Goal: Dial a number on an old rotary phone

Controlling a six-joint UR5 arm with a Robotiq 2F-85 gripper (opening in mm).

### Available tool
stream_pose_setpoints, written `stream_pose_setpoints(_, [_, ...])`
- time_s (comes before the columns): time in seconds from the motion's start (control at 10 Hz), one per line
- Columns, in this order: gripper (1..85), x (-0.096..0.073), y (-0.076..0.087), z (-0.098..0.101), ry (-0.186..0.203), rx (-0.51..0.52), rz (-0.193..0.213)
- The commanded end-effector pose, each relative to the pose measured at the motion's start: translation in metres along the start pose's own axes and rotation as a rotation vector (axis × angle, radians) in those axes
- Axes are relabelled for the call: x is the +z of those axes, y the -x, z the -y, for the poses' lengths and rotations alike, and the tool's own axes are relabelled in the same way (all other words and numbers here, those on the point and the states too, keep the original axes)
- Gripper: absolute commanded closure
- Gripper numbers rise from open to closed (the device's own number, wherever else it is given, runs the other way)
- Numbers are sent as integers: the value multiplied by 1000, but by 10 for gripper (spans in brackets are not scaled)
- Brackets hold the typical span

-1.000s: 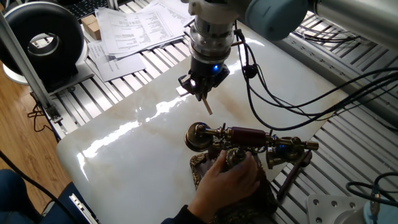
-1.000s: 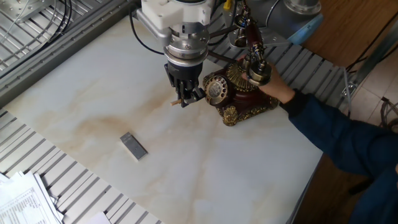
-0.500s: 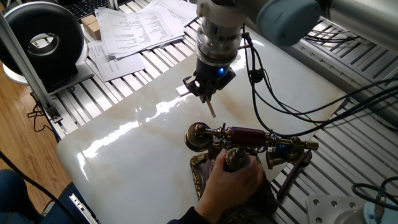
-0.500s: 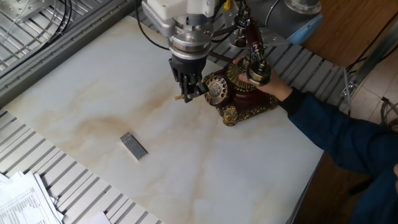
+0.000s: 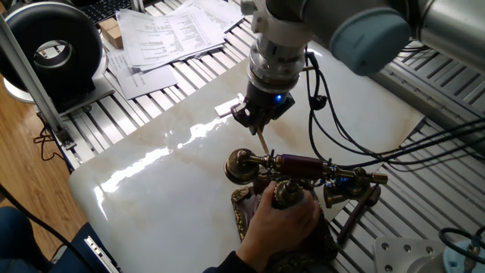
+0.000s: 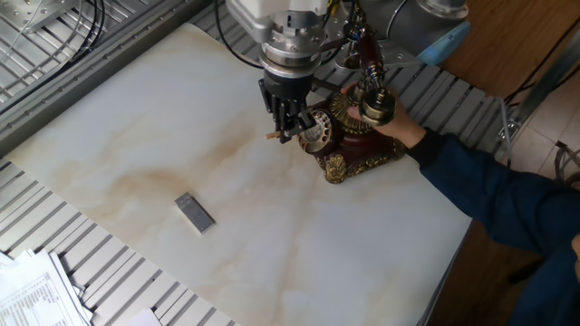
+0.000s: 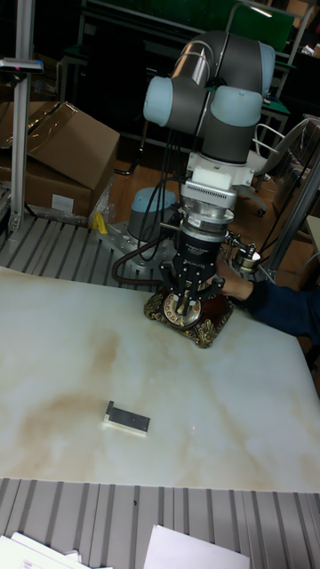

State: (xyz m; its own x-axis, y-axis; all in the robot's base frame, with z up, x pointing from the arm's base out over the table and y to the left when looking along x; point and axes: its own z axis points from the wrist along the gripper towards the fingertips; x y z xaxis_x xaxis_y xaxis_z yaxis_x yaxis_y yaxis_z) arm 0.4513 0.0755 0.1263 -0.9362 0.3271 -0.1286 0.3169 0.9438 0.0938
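The old rotary phone (image 5: 267, 176) is ornate brass and stands at the marble table's near right edge. Its maroon-barred handset (image 5: 303, 164) rests across the top. My gripper (image 5: 256, 126) is shut on a thin pale wooden stick (image 5: 260, 141) that points down at the phone. In the other fixed view the gripper (image 6: 288, 127) hangs just left of the round dial (image 6: 316, 130), with the stick's end (image 6: 273, 137) sticking out to the left. The tall fixed view puts the gripper (image 7: 189, 298) right over the phone (image 7: 206, 320); whether the stick touches the dial is hidden.
A person's hand (image 5: 284, 221) in a blue sleeve (image 6: 489, 195) steadies the phone. A small grey metal block (image 6: 195, 212) lies on the marble left of centre. Papers (image 5: 167, 34) and a black round device (image 5: 53, 45) sit beyond the table's far edge.
My gripper has moved with the stick toward the phone, a small shift close beside the dial. The hand and the phone have stayed put.
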Motion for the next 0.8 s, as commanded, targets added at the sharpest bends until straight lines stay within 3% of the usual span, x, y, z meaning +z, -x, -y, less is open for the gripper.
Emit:
stream_pose_setpoints(0.0, [843,3,-7,-1,15,0,5])
stream_pose_setpoints(0.7, [843,2,-3,1,5,-17,-15])
